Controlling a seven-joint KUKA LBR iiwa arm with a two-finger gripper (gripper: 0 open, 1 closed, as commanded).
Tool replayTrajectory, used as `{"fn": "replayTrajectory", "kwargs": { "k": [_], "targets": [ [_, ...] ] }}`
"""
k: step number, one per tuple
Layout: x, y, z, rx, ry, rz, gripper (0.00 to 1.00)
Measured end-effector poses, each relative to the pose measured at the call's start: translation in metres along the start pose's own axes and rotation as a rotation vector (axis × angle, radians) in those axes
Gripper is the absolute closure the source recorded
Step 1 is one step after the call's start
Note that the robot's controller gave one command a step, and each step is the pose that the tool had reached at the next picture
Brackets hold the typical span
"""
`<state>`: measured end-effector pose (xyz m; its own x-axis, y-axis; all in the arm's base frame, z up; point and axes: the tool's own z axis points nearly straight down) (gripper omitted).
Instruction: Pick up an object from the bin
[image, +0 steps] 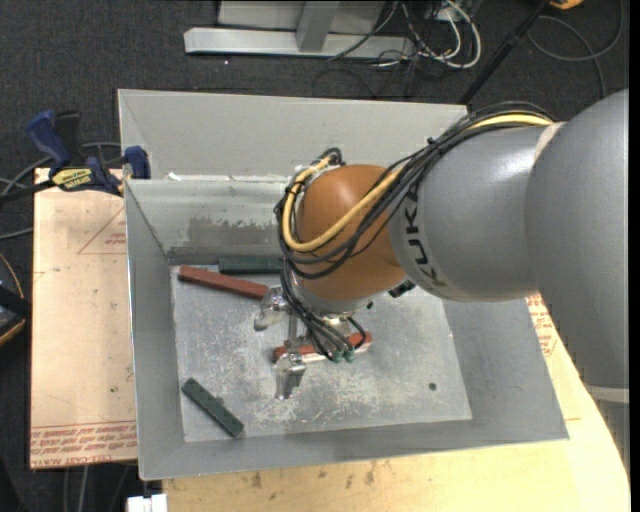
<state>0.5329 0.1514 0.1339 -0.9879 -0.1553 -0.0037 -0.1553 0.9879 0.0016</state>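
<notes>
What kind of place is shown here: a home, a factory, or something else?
Most likely a robotics laboratory, not a home. A large grey KUKA arm reaches into a grey metal bin holding a reddish bar and a dark green bar, and cables lie on the dark floor behind it.

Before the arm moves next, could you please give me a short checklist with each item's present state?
1. Gripper over the grey metal bin's middle: ok.
2. Thing held by gripper: cannot tell.
3. Long reddish-brown stick's near end clear of gripper: cannot tell.
4. Short dark green bar lies by the back wall: ok.
5. Dark green flat bar lies alone, front left: ok.
</notes>
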Motion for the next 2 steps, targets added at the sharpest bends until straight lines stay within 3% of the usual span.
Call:
{"fn": "replayTrajectory", "kwargs": {
  "k": [1, 2],
  "targets": [
    [-0.032, -0.023, 0.025, 0.000, 0.004, -0.203, 0.00],
    [0.009, -0.048, 0.056, -0.002, -0.019, -0.237, 1.00]
  ]
}}
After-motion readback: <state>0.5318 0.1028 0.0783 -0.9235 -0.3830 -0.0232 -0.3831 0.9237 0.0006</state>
